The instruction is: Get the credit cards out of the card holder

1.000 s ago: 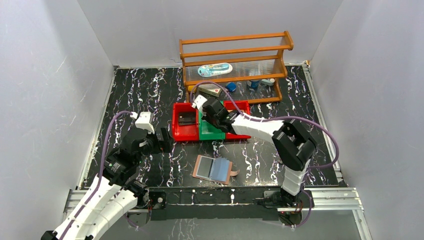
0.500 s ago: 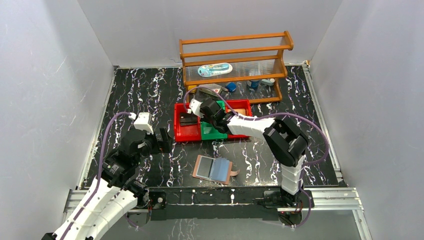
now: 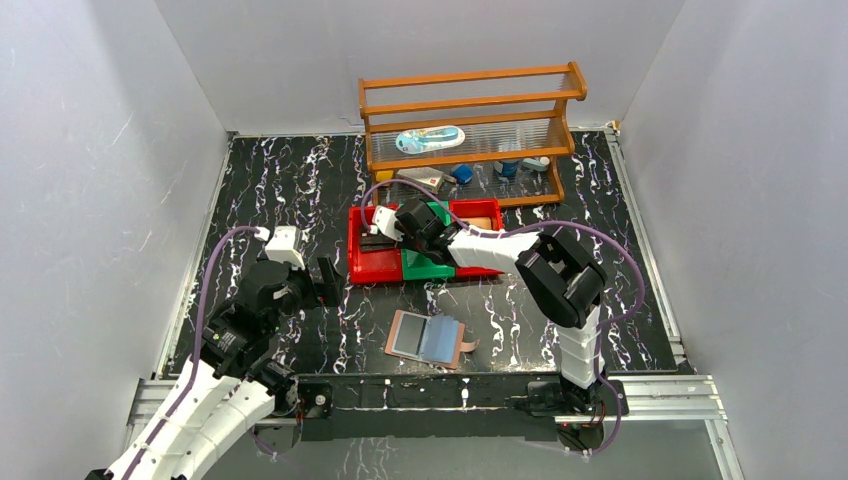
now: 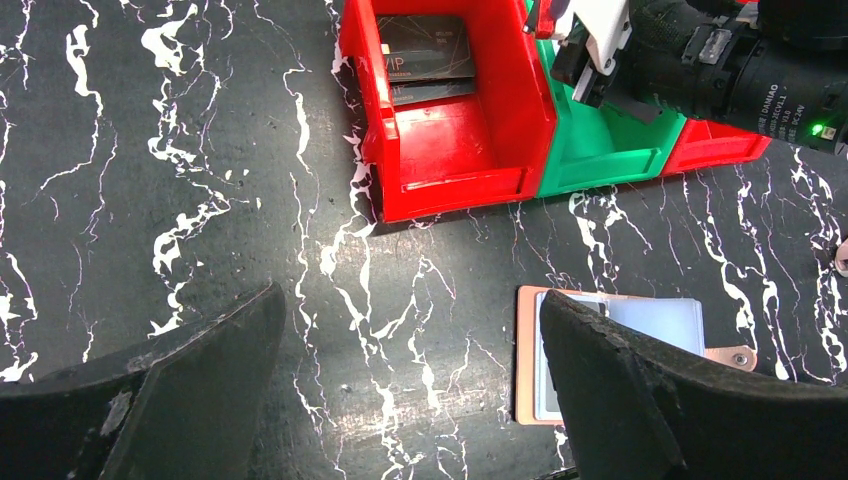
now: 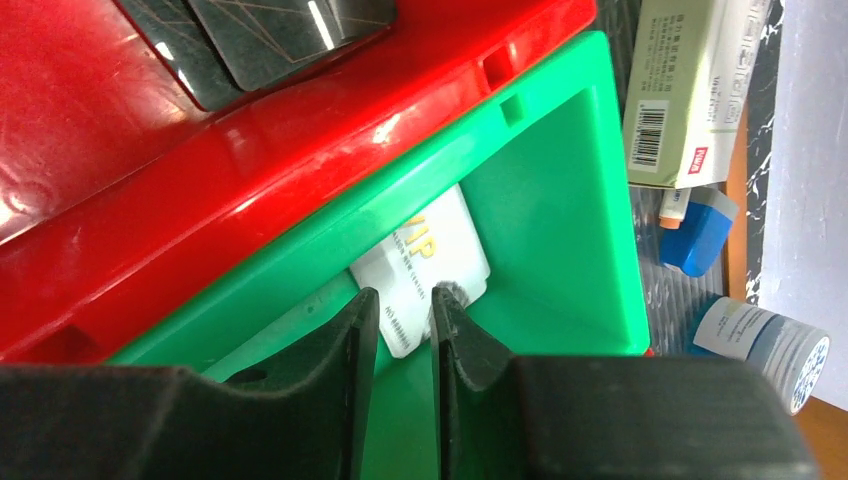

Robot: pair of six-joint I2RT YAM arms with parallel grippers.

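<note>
The card holder point(image 3: 428, 339) lies open and flat near the table's front edge, pinkish-brown with shiny bluish sleeves point(image 4: 650, 318). Black credit cards point(image 4: 425, 55) lie in the left red bin point(image 3: 360, 266). A white credit card point(image 5: 425, 262) rests on the floor of the green bin point(image 5: 560, 200). My right gripper point(image 5: 404, 296) hangs just above that card, open by a narrow gap, with nothing pinched. My left gripper point(image 4: 410, 305) stands wide open over bare table, left of the card holder, its right finger point(image 4: 620, 390) covering part of it.
Red, green and red bins point(image 3: 425, 268) stand side by side mid-table. An orange flat piece point(image 3: 482, 222) shows in the right red bin. A wooden rack point(image 3: 470, 110) with boxes and bottles stands behind them. Grey walls close in both sides.
My right gripper has shifted left over the bins and its jaws have parted; the white card now lies loose in the green bin. The left arm has stayed almost still.
</note>
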